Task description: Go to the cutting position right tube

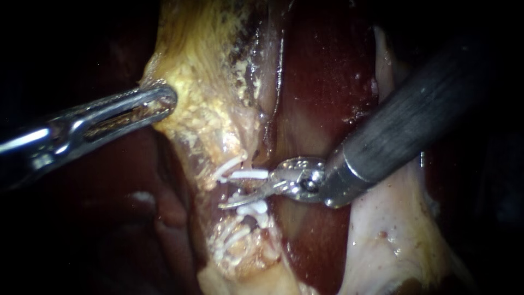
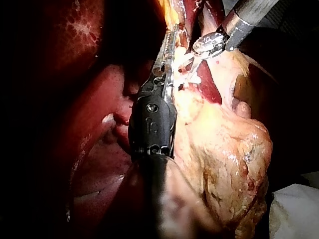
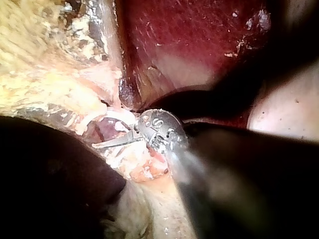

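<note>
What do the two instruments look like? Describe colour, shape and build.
Left instrument: slim, bright silver metal, its tip long, slotted and round-ended; the left wrist view shows a black housing with a round pin behind it. Right instrument: thick matt dark-grey shaft, silver collar, shiny wrist with a round pivot, thin curved blades.
</note>
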Tool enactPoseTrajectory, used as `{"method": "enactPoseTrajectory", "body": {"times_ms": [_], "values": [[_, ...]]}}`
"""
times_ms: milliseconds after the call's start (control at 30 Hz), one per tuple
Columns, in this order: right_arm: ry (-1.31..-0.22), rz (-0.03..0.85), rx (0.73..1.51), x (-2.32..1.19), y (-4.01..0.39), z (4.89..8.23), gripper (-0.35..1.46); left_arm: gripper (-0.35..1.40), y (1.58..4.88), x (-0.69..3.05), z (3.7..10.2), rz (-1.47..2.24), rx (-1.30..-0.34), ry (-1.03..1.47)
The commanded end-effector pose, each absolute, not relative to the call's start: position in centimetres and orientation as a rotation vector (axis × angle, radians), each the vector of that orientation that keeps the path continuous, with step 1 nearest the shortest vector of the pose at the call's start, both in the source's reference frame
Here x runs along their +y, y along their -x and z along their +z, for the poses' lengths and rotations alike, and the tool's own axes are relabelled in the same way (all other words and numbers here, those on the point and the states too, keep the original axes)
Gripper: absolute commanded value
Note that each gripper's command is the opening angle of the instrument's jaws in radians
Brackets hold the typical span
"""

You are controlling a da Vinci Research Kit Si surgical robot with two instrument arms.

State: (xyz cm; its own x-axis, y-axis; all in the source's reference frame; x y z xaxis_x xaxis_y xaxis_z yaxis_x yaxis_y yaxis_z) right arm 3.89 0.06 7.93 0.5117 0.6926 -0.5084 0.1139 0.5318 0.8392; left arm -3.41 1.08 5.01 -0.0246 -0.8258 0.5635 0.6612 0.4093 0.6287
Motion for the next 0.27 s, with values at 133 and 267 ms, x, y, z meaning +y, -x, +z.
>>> {"method": "enactPoseTrajectory", "body": {"times_ms": [133,267], "values": [[-0.972,0.425,0.993,0.06,-3.87,7.93,1.27,-0.35,3.41,1.09,5.03,-1.198,-1.059,-0.194],[-0.972,0.425,0.993,0.06,-3.87,7.93,1.27,-0.35,3.41,1.09,5.03,-1.198,-1.059,-0.195]]}}
